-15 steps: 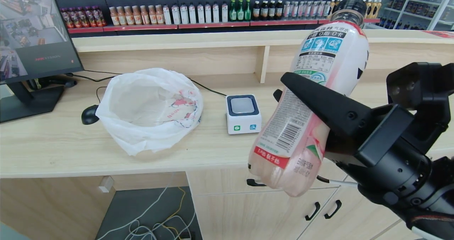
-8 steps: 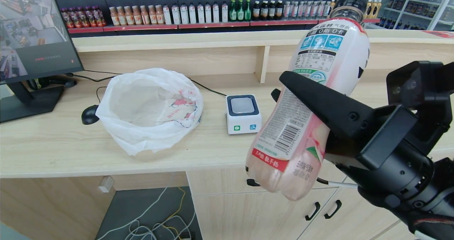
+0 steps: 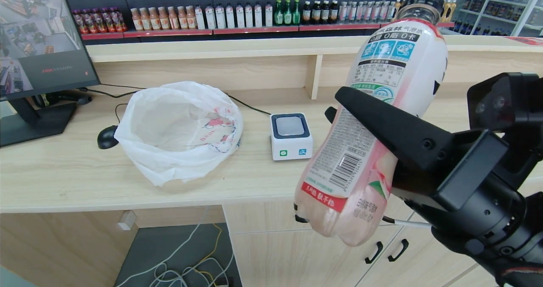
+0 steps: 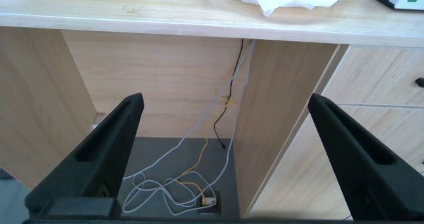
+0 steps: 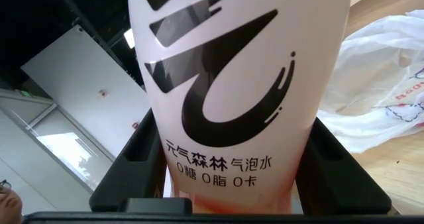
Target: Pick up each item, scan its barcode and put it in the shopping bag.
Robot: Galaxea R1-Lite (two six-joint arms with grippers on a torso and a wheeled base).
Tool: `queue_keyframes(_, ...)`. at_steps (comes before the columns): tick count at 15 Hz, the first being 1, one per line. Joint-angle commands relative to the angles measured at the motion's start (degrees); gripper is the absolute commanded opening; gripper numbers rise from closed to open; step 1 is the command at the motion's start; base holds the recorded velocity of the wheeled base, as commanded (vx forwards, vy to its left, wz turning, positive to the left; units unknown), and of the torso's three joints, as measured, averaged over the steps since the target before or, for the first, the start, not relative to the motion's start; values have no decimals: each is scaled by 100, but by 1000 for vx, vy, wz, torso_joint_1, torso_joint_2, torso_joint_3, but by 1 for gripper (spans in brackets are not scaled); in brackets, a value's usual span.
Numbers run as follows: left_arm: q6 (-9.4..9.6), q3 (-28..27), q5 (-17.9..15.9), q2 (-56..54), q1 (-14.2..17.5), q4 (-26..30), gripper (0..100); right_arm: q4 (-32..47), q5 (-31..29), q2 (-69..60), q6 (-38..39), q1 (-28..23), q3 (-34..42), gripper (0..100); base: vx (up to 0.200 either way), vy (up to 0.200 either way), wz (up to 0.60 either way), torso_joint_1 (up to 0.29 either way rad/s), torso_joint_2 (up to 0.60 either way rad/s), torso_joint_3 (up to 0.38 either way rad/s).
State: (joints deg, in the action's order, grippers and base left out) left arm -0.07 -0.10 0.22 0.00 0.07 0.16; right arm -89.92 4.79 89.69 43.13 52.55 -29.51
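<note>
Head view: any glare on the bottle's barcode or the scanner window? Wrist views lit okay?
Head view: barcode on the bottle evenly lit, no glare; scanner window carries a pale sheen; soft shadow under the shopping bag. Right wrist view: bottle label bright against a dark background. Left wrist view: dim recess under the counter.

Shopping bag (image 3: 178, 130) on counter (image 3: 63, 181), scanner (image 3: 291, 136) just right of it, bottle (image 3: 382, 66) farther right.
</note>
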Motion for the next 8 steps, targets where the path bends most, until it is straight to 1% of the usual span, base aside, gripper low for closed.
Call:
queue_keyframes(1, -1, 1, 4, 0, 1, 2, 100, -8, 4, -30, -112, 132, 7, 0, 0, 0, 0, 0, 0, 0)
queue_keyframes(7, -1, 1, 4, 0, 1, -7, 100, -8, 13, 58, -885, 211, 174, 0, 0, 0, 0, 0, 0, 0)
queue_keyframes(8, -1, 1, 4, 0, 1, -7, 100, -8, 13, 84, -1175, 203, 200, 0, 0, 0, 0, 0, 0, 0)
